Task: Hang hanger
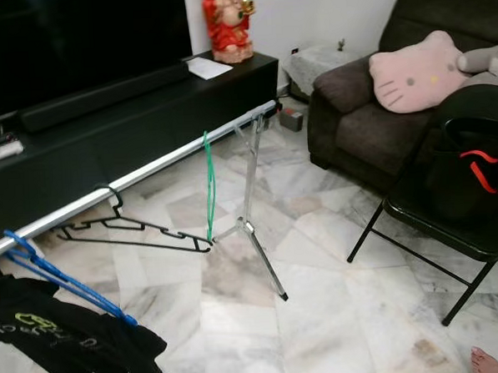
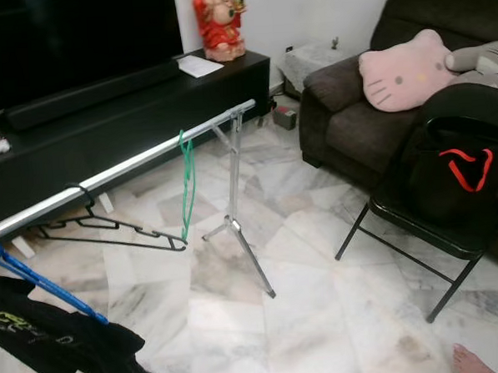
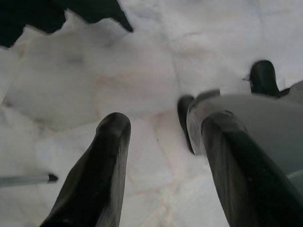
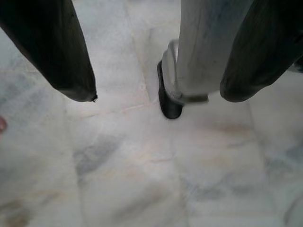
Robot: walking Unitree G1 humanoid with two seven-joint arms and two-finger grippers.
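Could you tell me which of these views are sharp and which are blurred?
Left eye view: fairly sharp, the silver rail and black hanger crisp. Left wrist view: soft, the left end effector out of focus. Right wrist view: the right end effector blurred, the marble floor soft.

Pink cat pillow sits on the dark sofa, with a black folding chair in front holding a black bag with red handles. Red statue and white paper are on the black TV bench. Someone's bare toes poke onto the marble floor.
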